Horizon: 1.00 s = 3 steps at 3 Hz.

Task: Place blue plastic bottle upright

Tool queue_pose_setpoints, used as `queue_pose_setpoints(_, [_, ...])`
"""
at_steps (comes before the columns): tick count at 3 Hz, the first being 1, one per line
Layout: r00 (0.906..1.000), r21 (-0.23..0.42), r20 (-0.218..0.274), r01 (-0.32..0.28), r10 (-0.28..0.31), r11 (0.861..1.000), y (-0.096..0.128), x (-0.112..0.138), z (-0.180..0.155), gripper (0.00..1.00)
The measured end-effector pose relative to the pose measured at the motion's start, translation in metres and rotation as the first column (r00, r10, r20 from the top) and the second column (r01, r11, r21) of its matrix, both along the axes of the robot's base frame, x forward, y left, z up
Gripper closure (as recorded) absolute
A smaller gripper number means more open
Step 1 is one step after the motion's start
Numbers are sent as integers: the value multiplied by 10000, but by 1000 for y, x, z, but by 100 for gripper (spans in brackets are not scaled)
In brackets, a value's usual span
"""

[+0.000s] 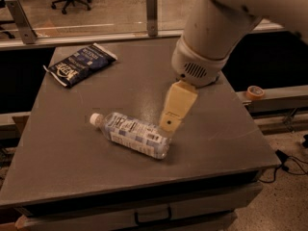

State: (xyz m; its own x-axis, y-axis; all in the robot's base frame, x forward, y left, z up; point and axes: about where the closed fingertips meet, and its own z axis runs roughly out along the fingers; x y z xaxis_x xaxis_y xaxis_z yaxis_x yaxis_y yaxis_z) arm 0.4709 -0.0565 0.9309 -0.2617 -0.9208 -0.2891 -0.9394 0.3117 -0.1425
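The blue plastic bottle (134,134) lies on its side near the middle of the grey table (72,177). Its white cap points left and its blue-and-white label faces up. The gripper (168,125), with tan fingers, hangs from the white arm and reaches down just above the bottle's right end, its base. It holds nothing that I can see.
A dark blue snack bag (79,64) lies at the table's back left. The arm's white body (207,47) covers the back right of the table. A glass rail with metal posts (151,13) runs behind the table. A tape roll (254,91) sits on a ledge at the right.
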Motion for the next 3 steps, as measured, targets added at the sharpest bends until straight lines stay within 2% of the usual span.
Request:
queue_pose_setpoints(1, [9954, 567, -578, 794, -761, 9952, 33, 11, -31, 0])
queue_pose_setpoints(3, [9657, 851, -1946, 1909, -1716, 9779, 88, 21, -79, 0])
